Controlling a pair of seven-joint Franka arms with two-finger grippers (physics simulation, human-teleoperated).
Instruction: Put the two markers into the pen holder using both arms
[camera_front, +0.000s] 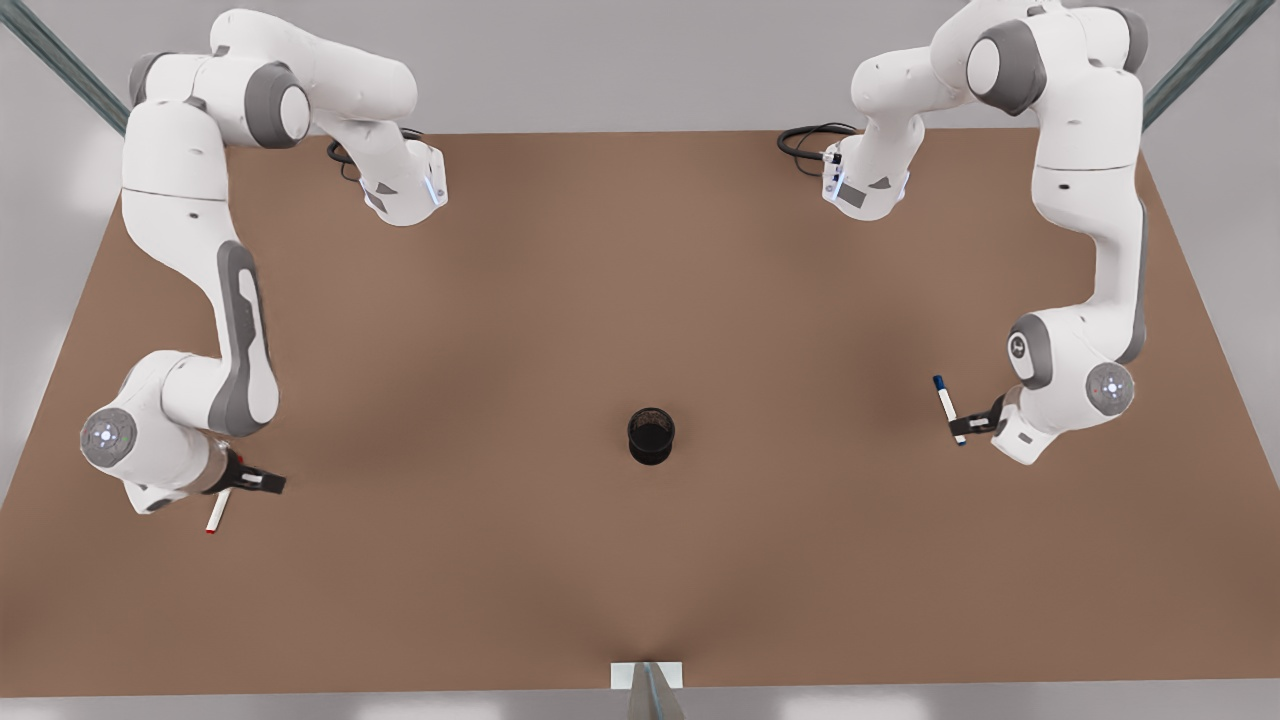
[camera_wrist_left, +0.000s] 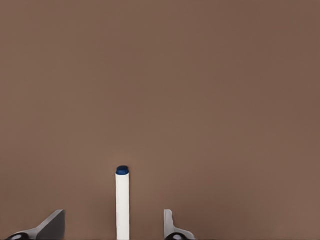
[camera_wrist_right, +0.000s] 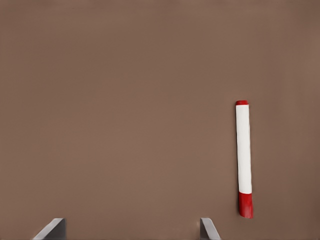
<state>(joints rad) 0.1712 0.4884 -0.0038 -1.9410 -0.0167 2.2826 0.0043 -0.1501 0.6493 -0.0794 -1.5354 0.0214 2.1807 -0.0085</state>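
Note:
The blue-capped marker (camera_front: 948, 408) lies on the brown table at the front view's right. In the left wrist view its white barrel (camera_wrist_left: 122, 205) runs between the fingers of my open left gripper (camera_wrist_left: 112, 227), touching neither. In the front view the left gripper (camera_front: 972, 422) sits at the marker's lower end. At the front view's left lies the red-capped marker (camera_front: 218, 512). My right gripper (camera_front: 265, 483) hovers open above its upper end. The right wrist view shows that marker (camera_wrist_right: 243, 155) outside the gripper's (camera_wrist_right: 131, 230) finger gap, off to one side. The black pen holder (camera_front: 651, 435) stands upright mid-table, between the two arms.
The brown table (camera_front: 600, 300) spreads wide around the holder. Black cables (camera_front: 805, 140) coil at the far edge near the arm bases. A small white bracket (camera_front: 647, 675) sits at the near edge.

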